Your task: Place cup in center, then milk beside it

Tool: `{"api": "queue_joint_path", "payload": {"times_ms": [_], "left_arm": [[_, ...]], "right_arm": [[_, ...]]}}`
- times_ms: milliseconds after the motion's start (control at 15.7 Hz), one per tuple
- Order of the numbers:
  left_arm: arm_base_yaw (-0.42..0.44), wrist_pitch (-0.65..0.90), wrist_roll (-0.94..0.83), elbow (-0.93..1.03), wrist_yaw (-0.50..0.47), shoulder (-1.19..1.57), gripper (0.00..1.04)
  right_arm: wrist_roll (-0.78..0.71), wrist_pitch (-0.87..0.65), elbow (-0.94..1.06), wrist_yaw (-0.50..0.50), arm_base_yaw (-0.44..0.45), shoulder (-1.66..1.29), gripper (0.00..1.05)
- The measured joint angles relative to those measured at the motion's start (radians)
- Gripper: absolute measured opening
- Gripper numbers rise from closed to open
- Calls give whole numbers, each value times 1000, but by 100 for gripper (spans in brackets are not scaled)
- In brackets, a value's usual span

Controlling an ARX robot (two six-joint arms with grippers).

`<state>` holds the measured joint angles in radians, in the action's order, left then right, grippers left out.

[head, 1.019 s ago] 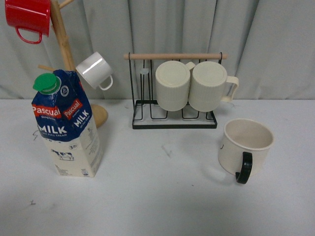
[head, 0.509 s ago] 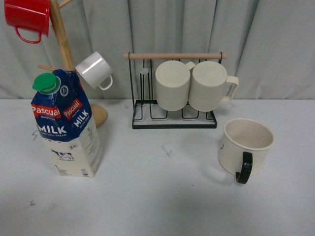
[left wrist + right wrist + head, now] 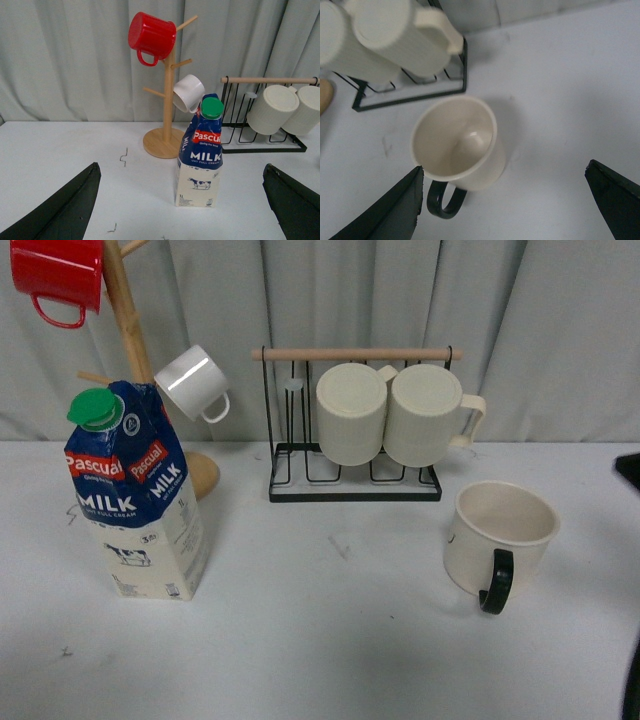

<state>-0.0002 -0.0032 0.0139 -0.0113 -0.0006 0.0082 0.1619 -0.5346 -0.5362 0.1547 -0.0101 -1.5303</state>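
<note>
The cup [image 3: 497,538] stands upright on the right of the table with its black handle [image 3: 495,582] facing the front. In the right wrist view the cup [image 3: 457,145] is below my open, empty right gripper [image 3: 505,167], nearer one finger [image 3: 385,215]. A dark finger [image 3: 629,469] shows at the front view's right edge. The milk [image 3: 135,502] stands upright on the left. In the left wrist view the milk [image 3: 200,160] is ahead of my open, empty left gripper [image 3: 181,167]. The center [image 3: 300,615] is bare white tabletop with a small black mark [image 3: 340,545].
A black wire rack [image 3: 352,485] holds two ribbed cream mugs [image 3: 352,412] behind the cup. A wooden mug tree [image 3: 128,320] behind the milk carries a red mug [image 3: 55,275] and a small white enamel mug [image 3: 192,383]. A grey curtain hangs behind.
Dark parts of my right gripper have come into the front view at its right edge. The cup and the milk have not moved.
</note>
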Motion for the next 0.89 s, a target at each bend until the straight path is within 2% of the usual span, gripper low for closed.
{"api": "queue_joint_path", "payload": {"times_ms": [127,318,509,891], "left_arm": [[0,0,0,0,0,0,98],[0,0,0,0,0,0,98],[0,0,0,0,0,0,98],[0,0,0,0,0,0,98]], "right_arm": [[146,86,-117,-75,-54,-173,98],[253,159,-267,-157,-70,-284,98],[319,251,-354,-188,-90,-352,98],[370,340,-471,-237,-159,-447,98]]}}
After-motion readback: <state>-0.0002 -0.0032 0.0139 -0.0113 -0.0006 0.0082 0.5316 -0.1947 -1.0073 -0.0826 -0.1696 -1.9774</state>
